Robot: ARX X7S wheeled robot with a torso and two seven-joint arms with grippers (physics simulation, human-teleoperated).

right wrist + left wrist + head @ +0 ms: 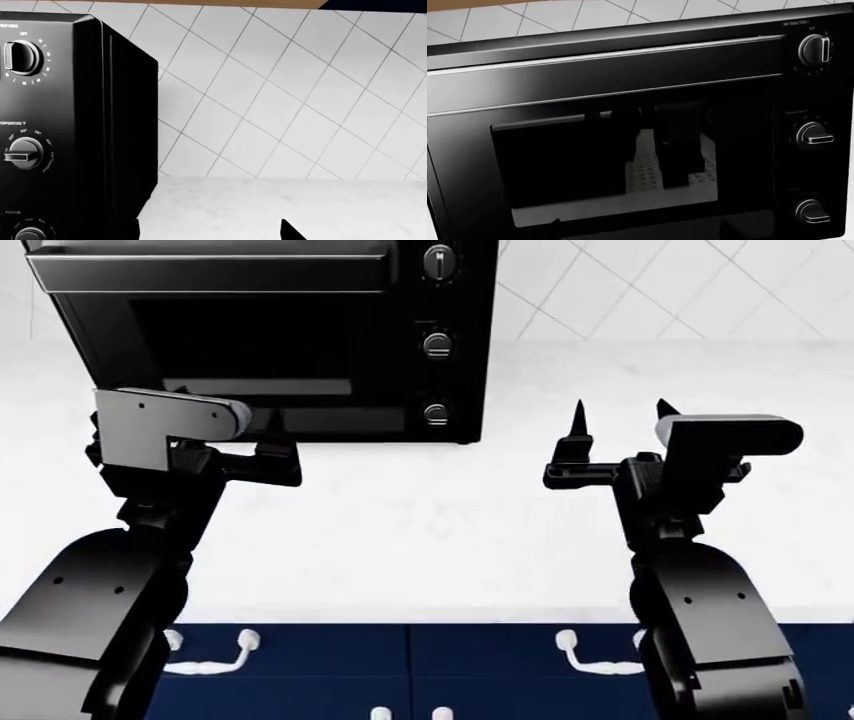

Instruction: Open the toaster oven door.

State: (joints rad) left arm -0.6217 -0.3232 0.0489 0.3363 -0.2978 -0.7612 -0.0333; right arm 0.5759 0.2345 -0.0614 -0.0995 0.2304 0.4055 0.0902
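Head view shows the large glossy black box-shaped toaster oven point(267, 330) in the upper left of the frame, standing on the pale speckled worktop point(441, 540) with its top edge cut off by the frame. Bare worktop spreads across the middle of the frame and out to the right of the oven, up to the white diagonal-tiled wall point(627, 290). The worktop's near edge runs along the lower part, with navy cabinet fronts and white handles point(587, 655) below it.

The wide black-framed toaster oven door point(220, 330) with its clear glass window stands closed and flush, its long horizontal bar handle point(207, 272) along the upper edge. Three round silver-ringed knobs point(438, 343) sit in a column at the oven's right.

The left end effector point(274, 462) sits just before the oven's lower front at mid left; its camera housing hides the fingers, so I cannot tell how far apart they are. The right end effector point(621, 420) hangs at mid right, well apart from the oven, with two dark fingertips point(578, 418) spread wide and nothing between them.
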